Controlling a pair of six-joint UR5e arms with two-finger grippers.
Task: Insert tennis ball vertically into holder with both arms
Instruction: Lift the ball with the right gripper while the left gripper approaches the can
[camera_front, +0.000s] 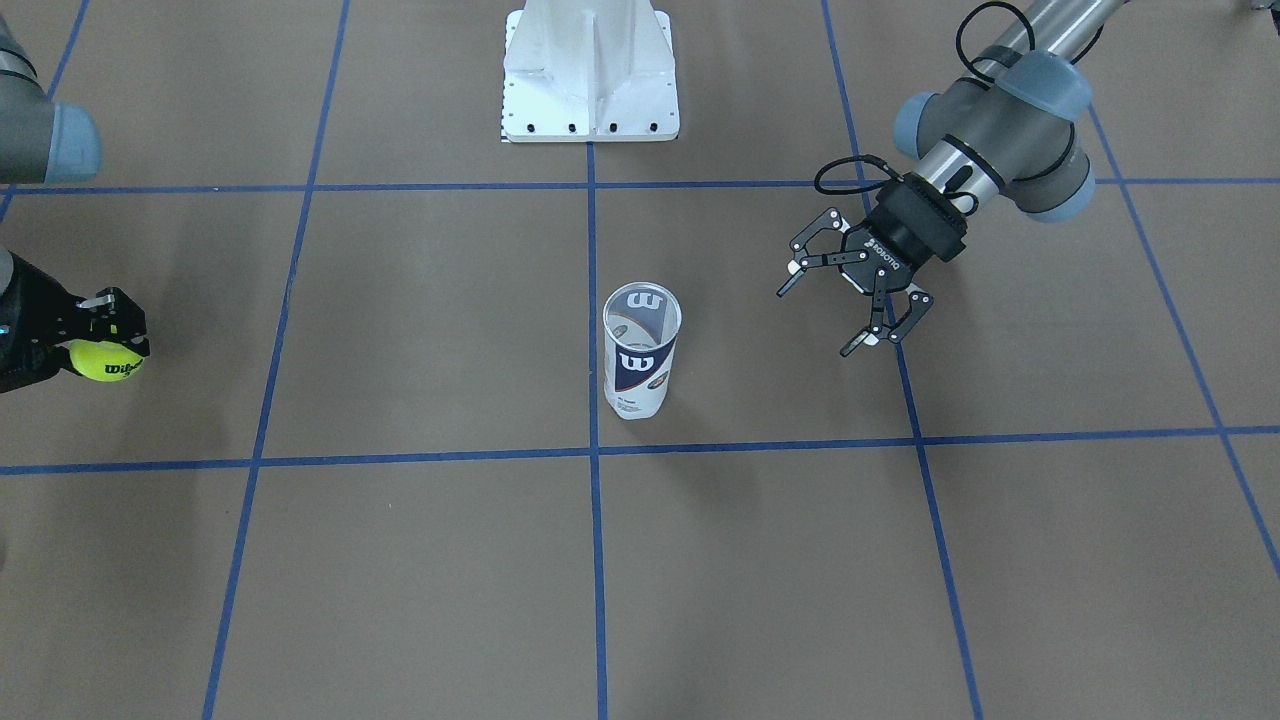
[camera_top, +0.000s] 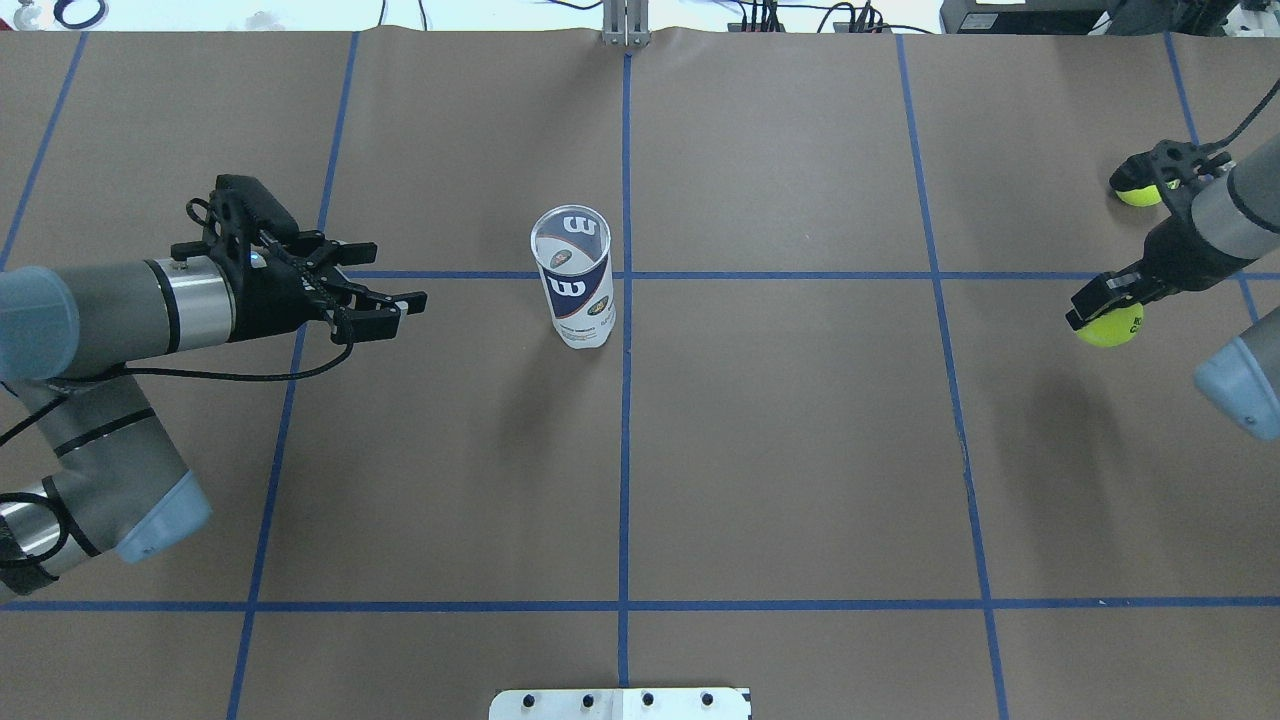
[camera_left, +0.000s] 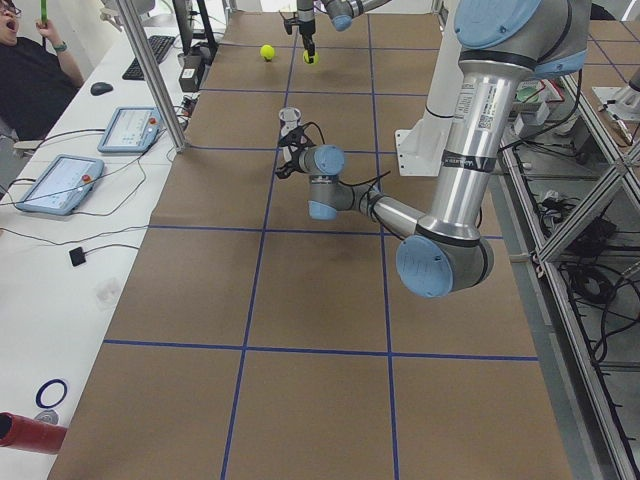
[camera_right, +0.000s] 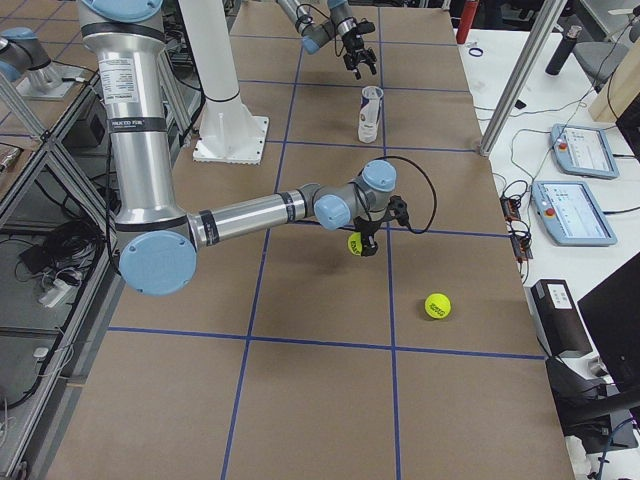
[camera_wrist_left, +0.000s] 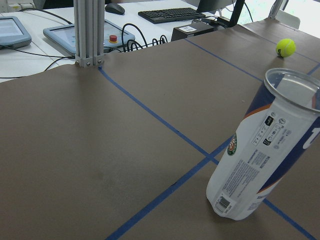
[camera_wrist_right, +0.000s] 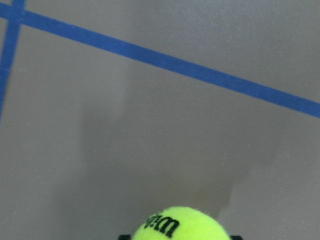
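Observation:
The holder (camera_top: 572, 275) is a clear can with a navy and white label, standing upright with its top open near the table's middle; it also shows in the front view as the holder (camera_front: 640, 350) and close up as the holder (camera_wrist_left: 260, 165). My left gripper (camera_top: 398, 272) hovers open and empty a short way to the can's side, fingers pointing at it, not touching. At the far end, my right gripper (camera_front: 100, 340) is shut on the tennis ball (camera_front: 108, 362), lifted just above the table. The right wrist view shows that tennis ball (camera_wrist_right: 180, 225) at its bottom edge.
A second yellow-green ball (camera_right: 437, 306) lies on the table beyond my right gripper. The white pedestal base (camera_front: 590, 70) stands at the robot's side of the table. A bench with tablets (camera_left: 55, 180), a keyboard and a metal post (camera_wrist_left: 89, 30) runs along the far edge, with a person (camera_left: 25, 80) there.

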